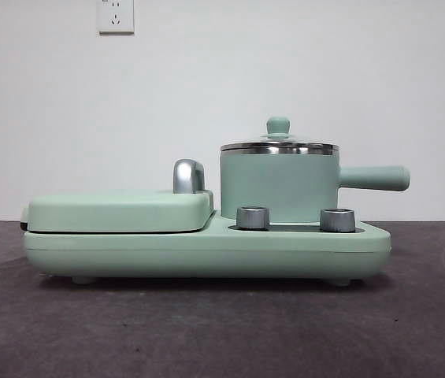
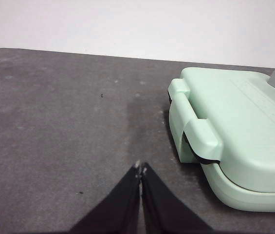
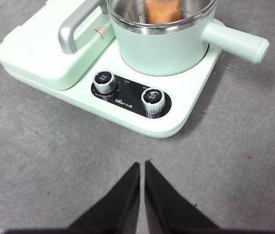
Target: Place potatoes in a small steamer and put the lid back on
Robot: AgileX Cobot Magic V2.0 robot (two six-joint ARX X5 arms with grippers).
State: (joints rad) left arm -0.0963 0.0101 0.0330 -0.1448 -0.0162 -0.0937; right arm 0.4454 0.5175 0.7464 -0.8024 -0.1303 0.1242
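On the grey table (image 1: 206, 331), the lid (image 1: 279, 146) caps the small steamer (image 1: 279, 185).

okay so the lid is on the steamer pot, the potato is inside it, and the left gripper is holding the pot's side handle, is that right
Not quite. The left gripper holds nothing: the left wrist view shows its jaws shut over bare table, beside the griddle. The rest stands: the front view shows the lid on the steamer pot, and the right wrist view shows the potato inside.

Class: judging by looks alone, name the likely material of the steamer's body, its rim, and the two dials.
The small steamer body: matte mint coating, probably enamelled or painted metal, though it may be plastic; soft even sheen. Its rim: polished steel, bright reflections. The two dials: chrome-look knurled rings with dark caps, possibly plated plastic.
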